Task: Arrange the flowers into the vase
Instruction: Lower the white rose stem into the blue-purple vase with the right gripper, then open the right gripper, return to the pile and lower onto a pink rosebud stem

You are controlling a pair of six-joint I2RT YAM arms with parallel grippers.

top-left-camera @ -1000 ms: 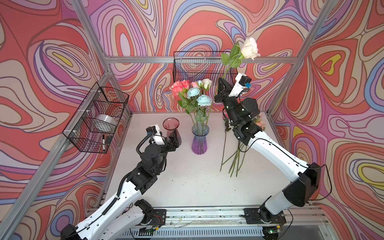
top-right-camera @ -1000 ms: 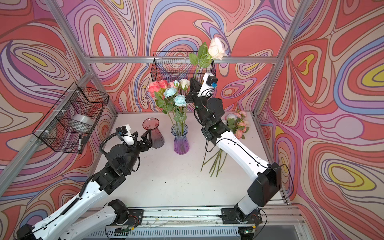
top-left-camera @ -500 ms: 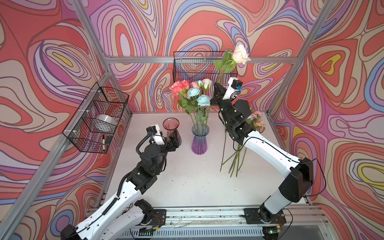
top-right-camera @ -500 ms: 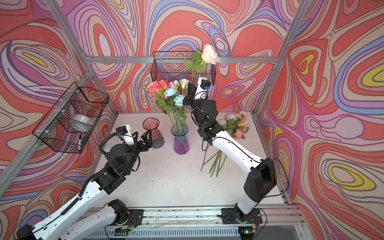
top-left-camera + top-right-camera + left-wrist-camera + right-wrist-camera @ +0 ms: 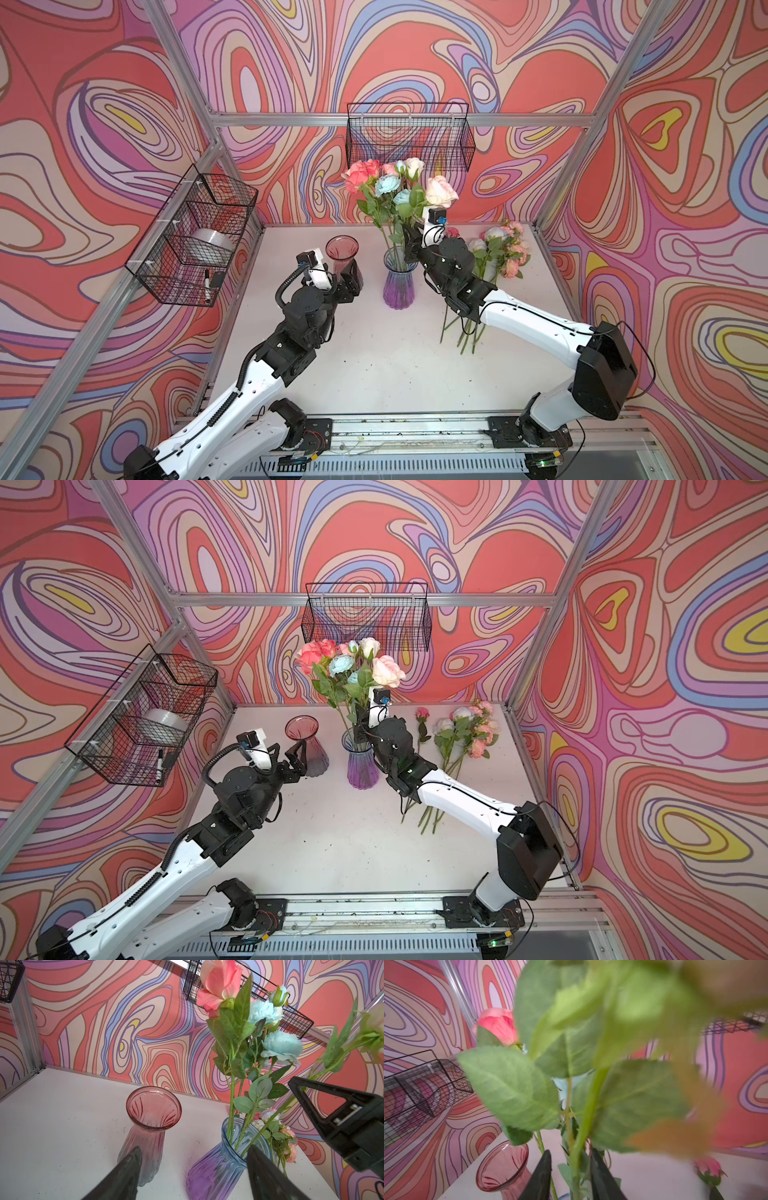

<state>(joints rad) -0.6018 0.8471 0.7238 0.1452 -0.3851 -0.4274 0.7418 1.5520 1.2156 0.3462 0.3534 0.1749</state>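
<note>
A blue-purple vase point(image 5: 399, 282) point(image 5: 360, 766) point(image 5: 218, 1167) stands mid-table and holds several of the flowers point(image 5: 386, 187) point(image 5: 332, 658), pink, pale blue and white. A peach rose point(image 5: 440, 192) point(image 5: 387, 671) now stands with them, its stem point(image 5: 588, 1109) running down into the vase mouth. My right gripper point(image 5: 409, 245) point(image 5: 360, 729) point(image 5: 571, 1151) is just above that mouth, jaws parted around the stem with a gap showing. More flowers point(image 5: 503, 253) point(image 5: 465, 729) lie at the back right of the table. My left gripper point(image 5: 352, 272) point(image 5: 297, 756) point(image 5: 194, 1148) is open and empty beside a pink vase point(image 5: 341, 249) point(image 5: 303, 737) point(image 5: 153, 1109).
A wire basket point(image 5: 195, 245) on the left wall holds a tape roll and a marker. A second wire basket point(image 5: 409, 137) hangs on the back wall behind the bouquet. A lone pink bud point(image 5: 422, 712) point(image 5: 708, 1165) lies near the loose flowers. Aluminium posts frame the cell.
My right arm came down and leftward, bringing the peach rose from high above into the vase among the others, and its jaws have parted. The left arm has not moved.
</note>
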